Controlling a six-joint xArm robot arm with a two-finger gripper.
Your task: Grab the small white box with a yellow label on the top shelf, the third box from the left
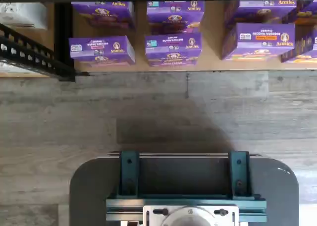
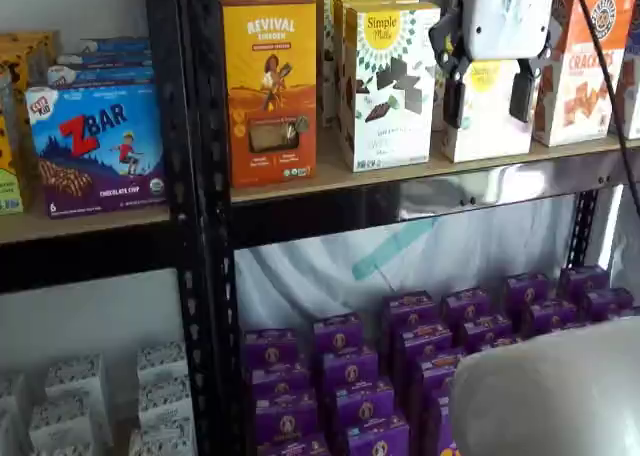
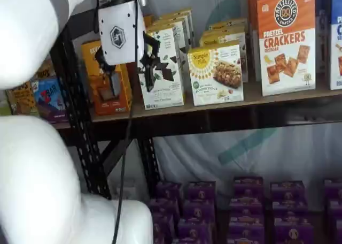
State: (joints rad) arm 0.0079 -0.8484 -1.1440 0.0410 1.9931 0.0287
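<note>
The small white box (image 2: 487,126) with a round yellow label stands on the top shelf (image 2: 330,181), between a taller white box and the crackers box. It also shows in a shelf view (image 3: 216,73) on the shelf board (image 3: 251,97). My gripper (image 2: 488,98) hangs open and empty in front of it, one black finger showing on each side of it. In a shelf view the gripper (image 3: 132,75) stands apart from the box, out in front of the rack. The wrist view does not show the box.
An orange Revival box (image 2: 270,76) and a tall white box with chocolate squares (image 2: 388,81) stand to the left, orange crackers (image 2: 590,61) to the right. A black upright (image 2: 195,216) and a ZBar box (image 2: 95,146) are further left. Purple Annie's boxes (image 1: 173,47) fill the level below.
</note>
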